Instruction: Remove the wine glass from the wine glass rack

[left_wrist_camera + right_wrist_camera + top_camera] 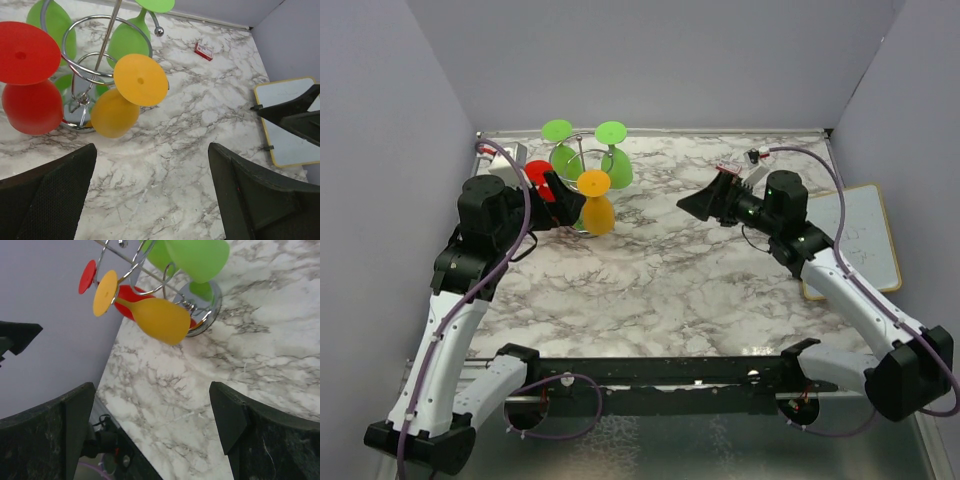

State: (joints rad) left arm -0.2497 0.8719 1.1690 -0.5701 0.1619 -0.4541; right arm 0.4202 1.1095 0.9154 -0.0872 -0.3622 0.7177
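The wine glass rack (pixel 582 160) is a chrome wire stand at the table's back left; its post (pixel 107 37) and round base (pixel 75 110) show in the left wrist view. Wine glasses hang from it upside down: an orange one (pixel 115 112), a red one (pixel 30 107) and two green ones (pixel 127 45). My left gripper (pixel 568 203) is open just left of the orange glass (pixel 597 208), nothing between its fingers (pixel 60 185). My right gripper (pixel 692 205) is open to the right of the rack, apart from it, facing the orange glass (pixel 160 320).
A yellow-framed whiteboard (pixel 855 235) lies at the table's right edge. A small red box (pixel 203 51) sits near the back wall. A white camera housing sits on my left arm. Grey walls close the table on three sides.
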